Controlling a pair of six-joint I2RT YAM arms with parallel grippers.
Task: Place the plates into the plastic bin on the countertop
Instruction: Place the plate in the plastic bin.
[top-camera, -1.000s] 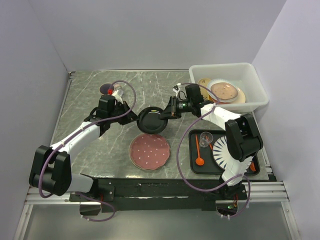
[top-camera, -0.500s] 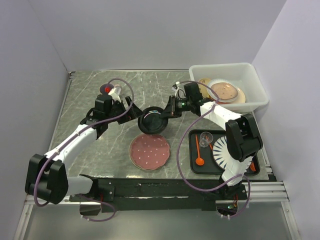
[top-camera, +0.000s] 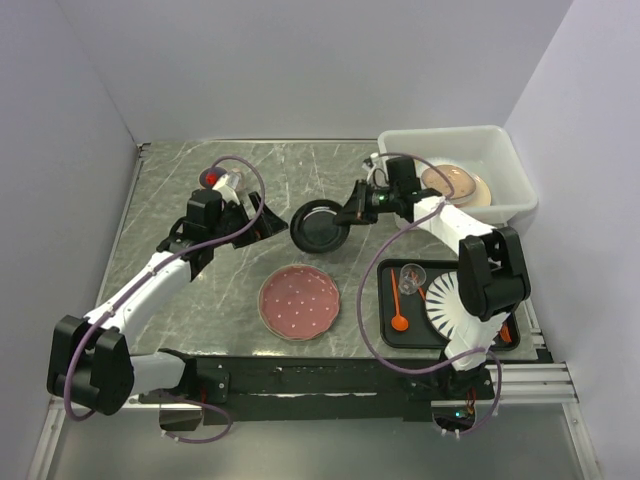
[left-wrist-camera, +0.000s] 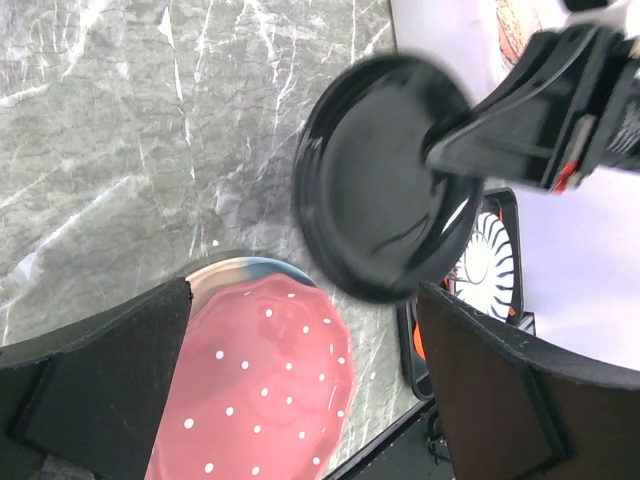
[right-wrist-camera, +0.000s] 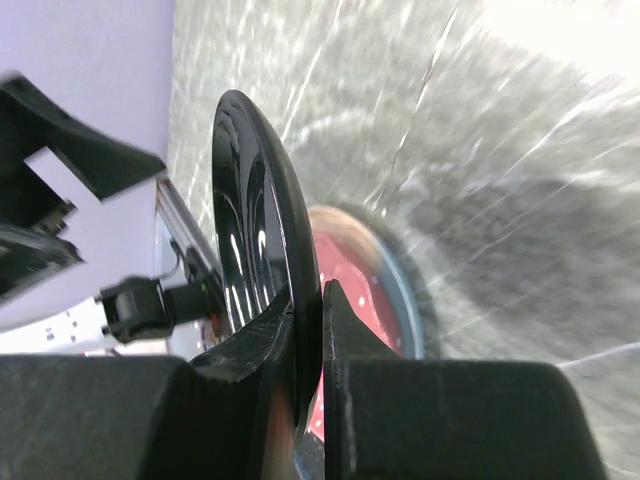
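Observation:
The black plate (top-camera: 320, 226) hangs tilted above the countertop (top-camera: 300, 170), with my right gripper (top-camera: 350, 214) shut on its right rim. In the right wrist view the plate (right-wrist-camera: 262, 230) is pinched between the two fingers (right-wrist-camera: 370, 340). My left gripper (top-camera: 262, 216) stands open just left of the plate, apart from it; its wrist view shows the plate (left-wrist-camera: 385, 190) beyond the wide jaws (left-wrist-camera: 302, 300). A pink dotted plate (top-camera: 298, 302) lies flat below them. The plastic bin (top-camera: 510, 165) at the back right holds several plates (top-camera: 452, 183).
A black tray (top-camera: 385, 325) at the front right carries a white plate with black stripes (top-camera: 447, 303), a clear glass (top-camera: 410, 276) and an orange spoon (top-camera: 399, 318). Grey walls close in the left, back and right sides.
My left gripper has opened, let go of the black plate and risen a little. The right gripper has carried the plate up and to the right.

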